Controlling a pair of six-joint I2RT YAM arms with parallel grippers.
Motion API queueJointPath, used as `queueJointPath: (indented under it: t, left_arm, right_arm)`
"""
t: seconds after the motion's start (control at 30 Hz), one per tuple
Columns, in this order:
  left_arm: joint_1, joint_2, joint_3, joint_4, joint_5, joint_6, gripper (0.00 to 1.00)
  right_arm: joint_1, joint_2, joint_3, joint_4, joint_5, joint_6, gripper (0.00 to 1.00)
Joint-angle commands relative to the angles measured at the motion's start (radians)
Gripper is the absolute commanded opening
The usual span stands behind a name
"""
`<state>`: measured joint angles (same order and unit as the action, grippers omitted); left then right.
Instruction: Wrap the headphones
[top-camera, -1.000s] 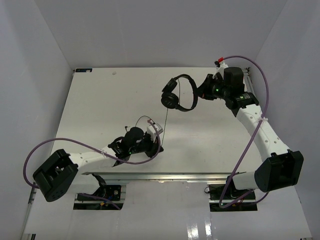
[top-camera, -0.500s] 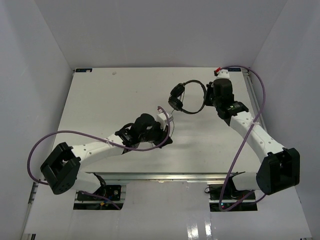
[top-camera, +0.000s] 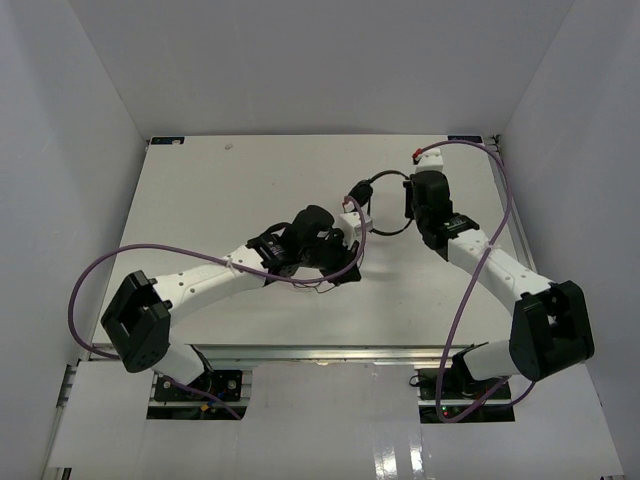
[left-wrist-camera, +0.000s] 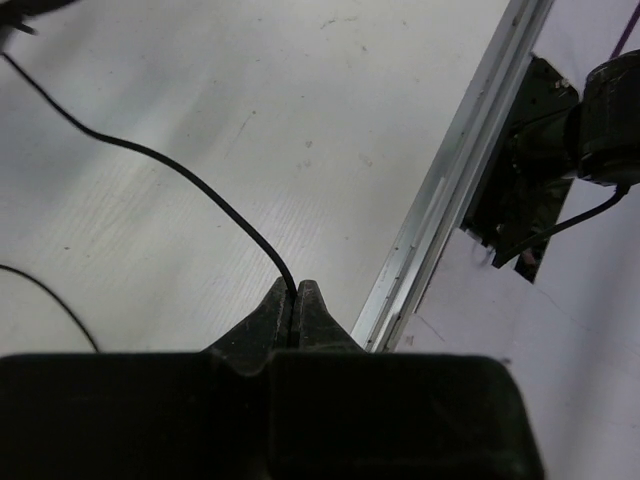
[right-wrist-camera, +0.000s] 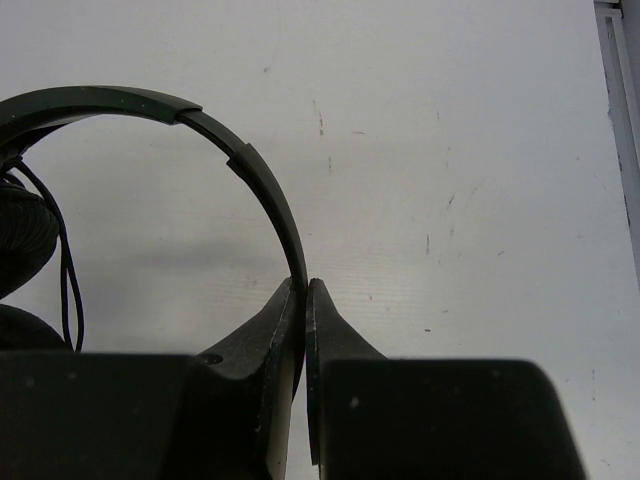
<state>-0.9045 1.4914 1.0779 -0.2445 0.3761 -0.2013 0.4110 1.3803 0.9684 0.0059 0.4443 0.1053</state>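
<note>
Status: both grips set, winding looks barely begun. The right end effector is pinched shut on the headband of the headphones, gripping the thin band near the middle of its arc. The left end effector is closed on the cord, which leaves the fingertips and runs free up and to the left over the desk. The headphones sit right of centre toward the far side of the desk, between the two end effectors, which are close together in the top view. The soft shadow under the band suggests they're held off the surface, not certain

Done: headphones secured, cord picked up. Left: most or all of the wrapping. The left wrist view shows a long slack run plus a second strand low at the left edge, so plenty of cord is not taken up. The right wrist view shows a thin length hanging by the earcup; can't tell whether that's a turn round the cup or just where the lead exits

Blind spots:
- the left arm's wrist covers part of the headphones in the top view
- cord too thin to trace there
- plug not seen in any view
- earcups cut off at the left edge of the right wrist view, so any turns already on them can't be counted
</note>
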Motion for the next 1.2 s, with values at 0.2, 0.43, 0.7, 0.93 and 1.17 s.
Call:
queueJointPath:
  t: [0.2, 0.43, 0.7, 0.93, 1.17]
  left_arm:
    - [0.019, -0.025, 0.217, -0.283, -0.216, 0.195, 0.04]
    - [0.077, 0.004, 0.291, -0.306, -0.200, 0.256, 0.04]
    - [0.106, 0.054, 0.370, -0.317, -0.218, 0.315, 0.05]
    - [0.115, 0.047, 0.343, -0.322, -0.307, 0.385, 0.06]
    - [0.139, -0.042, 0.215, -0.253, -0.338, 0.390, 0.06]
  right_arm:
    - [0.008, -0.124, -0.136, 0.176, -0.114, -0.264, 0.08]
    - [0.012, -0.213, -0.174, 0.137, -0.290, -0.367, 0.08]
    - [0.012, -0.260, -0.189, 0.022, -0.595, -0.430, 0.08]
    - [0.012, -0.273, -0.166, -0.081, -0.738, -0.489, 0.08]
    - [0.011, -0.260, -0.117, -0.139, -0.787, -0.468, 0.08]
